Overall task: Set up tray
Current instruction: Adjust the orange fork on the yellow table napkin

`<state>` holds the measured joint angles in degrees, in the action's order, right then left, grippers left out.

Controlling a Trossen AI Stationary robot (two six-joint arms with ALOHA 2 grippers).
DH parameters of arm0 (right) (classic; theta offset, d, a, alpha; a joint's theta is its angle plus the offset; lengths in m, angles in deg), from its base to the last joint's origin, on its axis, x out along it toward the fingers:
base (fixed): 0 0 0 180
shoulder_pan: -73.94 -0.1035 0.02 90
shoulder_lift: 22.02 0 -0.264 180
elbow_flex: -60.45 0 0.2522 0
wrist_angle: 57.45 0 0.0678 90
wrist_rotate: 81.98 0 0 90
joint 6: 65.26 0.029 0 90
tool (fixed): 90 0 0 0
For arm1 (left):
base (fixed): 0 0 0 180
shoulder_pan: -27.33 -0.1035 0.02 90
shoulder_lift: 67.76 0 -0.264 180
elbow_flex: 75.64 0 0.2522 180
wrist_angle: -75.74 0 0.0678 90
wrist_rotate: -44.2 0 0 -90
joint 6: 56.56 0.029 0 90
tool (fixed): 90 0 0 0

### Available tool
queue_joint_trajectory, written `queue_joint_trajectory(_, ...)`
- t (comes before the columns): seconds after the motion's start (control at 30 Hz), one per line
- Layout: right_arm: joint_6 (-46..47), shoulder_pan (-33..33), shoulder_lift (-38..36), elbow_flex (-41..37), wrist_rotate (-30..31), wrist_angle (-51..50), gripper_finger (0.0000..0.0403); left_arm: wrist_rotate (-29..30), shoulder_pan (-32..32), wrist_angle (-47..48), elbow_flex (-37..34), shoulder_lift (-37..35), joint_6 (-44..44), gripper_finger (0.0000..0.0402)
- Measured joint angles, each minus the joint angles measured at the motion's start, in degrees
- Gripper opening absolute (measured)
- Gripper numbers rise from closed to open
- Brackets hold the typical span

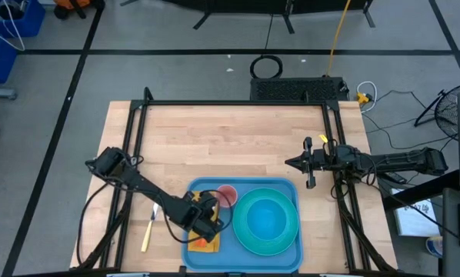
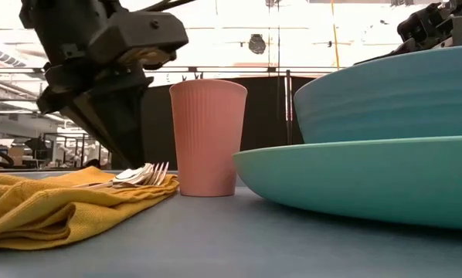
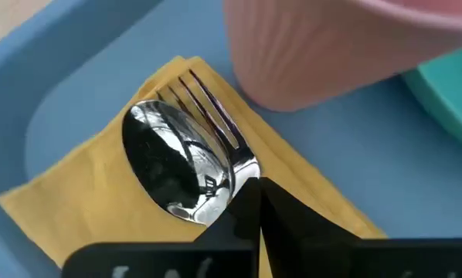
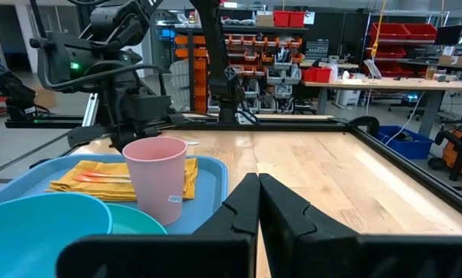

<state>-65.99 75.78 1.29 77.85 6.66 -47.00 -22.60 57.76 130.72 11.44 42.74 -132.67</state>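
Note:
The blue tray (image 1: pixel 201 185) lies at the table's near edge. On it are a turquoise plate (image 1: pixel 249 240) with a bowl (image 1: pixel 267 219), an upright pink cup (image 1: pixel 227 195) and a folded yellow napkin (image 3: pixel 84 193). A spoon (image 3: pixel 173 166) and a fork (image 3: pixel 208 108) lie side by side on the napkin, their orange handles (image 4: pixel 100 179) resting flat. My left gripper (image 3: pixel 254 202) is shut and points steeply down over the necks of spoon and fork. My right gripper (image 1: pixel 290 162) waits shut and level at the table's right side. My left gripper's shut fingertips (image 3: pixel 246 193) stand right over the place where the heads of the spoon and fork meet their handles, coming from above at a slant. The fingers hide that spot, so I cannot tell whether they touch the cutlery. Both pieces lie flat on the napkin.
A yellow-handled knife (image 1: pixel 149 228) lies on the wooden table left of the tray. The cup stands close beside the napkin's far end, the plate and bowl fill the tray's right half. Bare wood stretches across the table's far half.

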Motion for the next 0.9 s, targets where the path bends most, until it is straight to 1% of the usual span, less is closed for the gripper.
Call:
queue_joint_trajectory(0.13,0.0,-0.01,0.02,0.0,0.0,0.0,0.0,-0.52,-1.16,-1.55,0.02,0.0,4.86,0.0003)
queue_joint_trajectory(0.3,0.02,0.0,0.02,0.0,0.0,-0.02,0.0,-0.14,-2.36,-1.37,0.02,0.04,6.83,0.0003)
queue_joint_trajectory(0.47,0.02,-0.01,0.01,0.0,0.0,-0.45,0.0,-0.13,-3.56,-0.77,-0.03,0.49,6.76,0.0006)
queue_joint_trajectory(0.77,-0.11,0.0,0.0,0.01,0.02,-0.47,0.0,-0.03,-4.5,-1.29,-3.34,0.46,4.6,0.0003)
queue_joint_trajectory(0.9,-0.28,-0.01,0.0,0.01,0.04,-0.46,0.0,-0.03,-4.5,-1.07,-3.52,0.46,4.47,0.0005)
